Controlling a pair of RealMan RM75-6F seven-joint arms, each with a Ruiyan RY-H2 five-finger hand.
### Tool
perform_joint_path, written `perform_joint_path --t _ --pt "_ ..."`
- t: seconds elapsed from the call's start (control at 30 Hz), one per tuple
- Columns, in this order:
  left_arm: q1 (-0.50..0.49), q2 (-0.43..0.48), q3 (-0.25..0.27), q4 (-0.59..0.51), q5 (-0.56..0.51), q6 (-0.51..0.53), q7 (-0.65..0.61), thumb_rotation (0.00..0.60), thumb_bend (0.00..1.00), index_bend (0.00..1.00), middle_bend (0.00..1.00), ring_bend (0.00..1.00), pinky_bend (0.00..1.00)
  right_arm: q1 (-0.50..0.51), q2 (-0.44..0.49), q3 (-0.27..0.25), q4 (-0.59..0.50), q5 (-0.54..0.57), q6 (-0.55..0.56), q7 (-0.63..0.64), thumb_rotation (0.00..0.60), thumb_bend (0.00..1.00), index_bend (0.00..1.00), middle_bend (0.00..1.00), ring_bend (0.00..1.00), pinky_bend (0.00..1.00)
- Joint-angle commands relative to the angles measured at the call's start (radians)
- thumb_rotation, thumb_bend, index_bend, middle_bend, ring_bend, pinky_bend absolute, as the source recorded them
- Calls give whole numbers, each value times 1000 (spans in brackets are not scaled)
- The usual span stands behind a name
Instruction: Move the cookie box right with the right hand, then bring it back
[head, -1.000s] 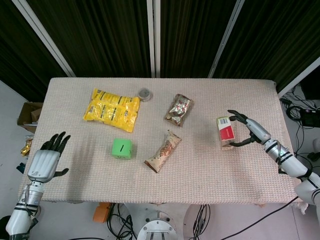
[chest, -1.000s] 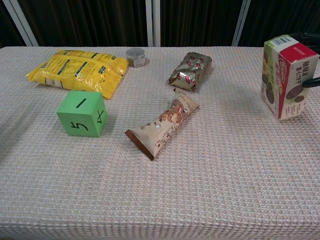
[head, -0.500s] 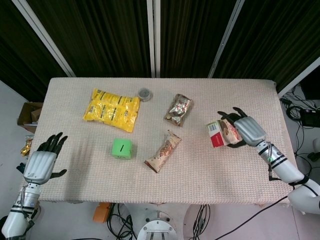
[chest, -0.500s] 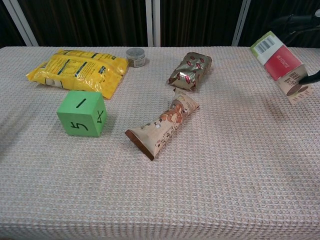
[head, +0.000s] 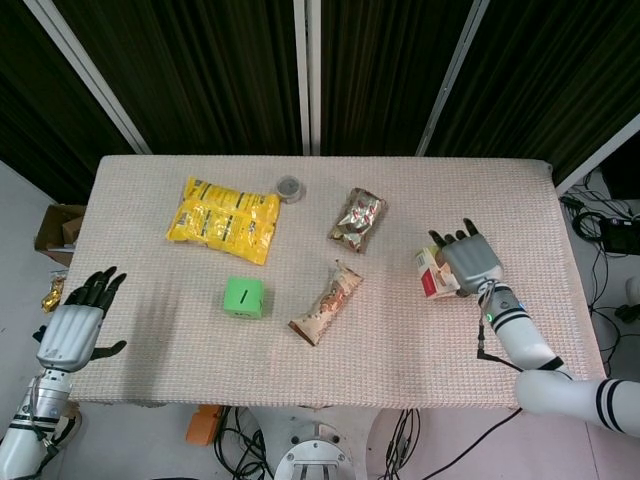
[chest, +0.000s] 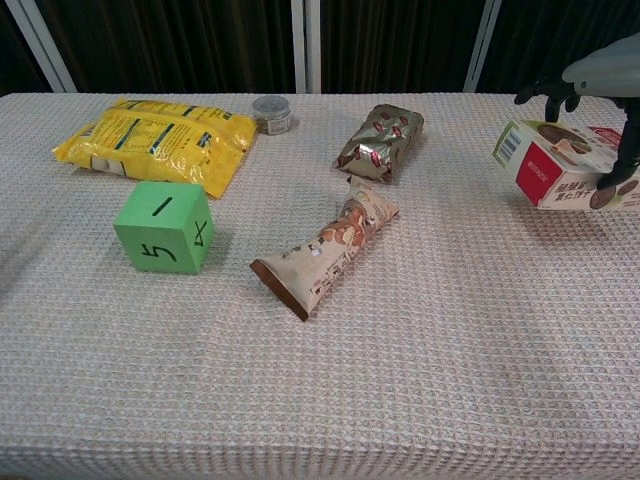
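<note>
**Cookie box tipped over and carried leftward in the right hand**

Tilting further since a second ago, the cookie box (chest: 553, 172) has gone from standing upright on the cloth to lying nearly on its side, lifted off the table in the right hand (head: 470, 262). And it has travelled too: from the head view it now sits a touch further left than where it stood, with the hand turned over on top of it. That hand is wrapped over the top of the box, fingers (chest: 545, 92) curled down over the far edge and the thumb pressing the near face, so the grip is firm. Barcode end points left, red panel faces the chest camera.

Over on the other side, the left hand (head: 70, 330) hangs off the table's left edge, fingers spread and holding nothing; it has drifted a little further out over the last second.

Everything else sits where it was. Green cube (chest: 162, 226) at the front left of the table (head: 400, 360), yellow snack bag (chest: 150, 140) behind it, small round tin (chest: 271, 112) just beside the bag's right end. Shiny foil packet (chest: 382, 140) in the middle at the back, and the long brown wrapped bar (chest: 325, 247) lying diagonally in front of it, well apart from the box.
</note>
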Motion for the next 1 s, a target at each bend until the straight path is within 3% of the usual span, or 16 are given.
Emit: perform_joint_path --t 0.03,0.27,0.37,0.43,0.53,0.63,0.83,0.93,1.0 --pt "0 -2 1 3 0 -3 -1 600 0 23 16 36 228 71 -67 -10 -14 123 37 -97 600 244 35 791 196 0" --pt "0 -4 -1 6 -1 -4 -2 600 0 23 16 36 228 74 -116 -19 30 141 65 -109 600 189 19 746 187 0" --pt "2 -4 0 6 -1 -3 0 600 0 23 16 36 228 75 -118 -23 34 164 38 -100 600 99 0 656 133 0" --pt "4 -3 0 6 -1 0 0 600 0 23 16 36 228 77 -110 -24 34 169 17 -87 600 26 0 483 54 0" --pt "6 -2 -1 6 -1 4 1 600 0 23 16 36 228 61 -106 -17 36 128 18 -45 600 0 0 176 0 0" --pt "9 -1 -1 5 1 8 1 600 0 23 16 36 228 46 -87 -12 20 91 11 -4 600 0 0 21 0 0" --pt "12 -2 -1 2 6 15 4 600 0 23 16 36 228 -22 2 -12 -74 -45 26 116 600 0 0 0 0 0" --pt "14 -2 0 0 10 19 7 600 0 23 16 36 228 -102 62 -18 -134 -176 77 225 600 0 0 0 0 0" --pt "17 -3 0 -1 20 31 6 600 0 23 16 36 228 -191 85 -38 -144 -345 173 313 600 0 0 0 0 0"
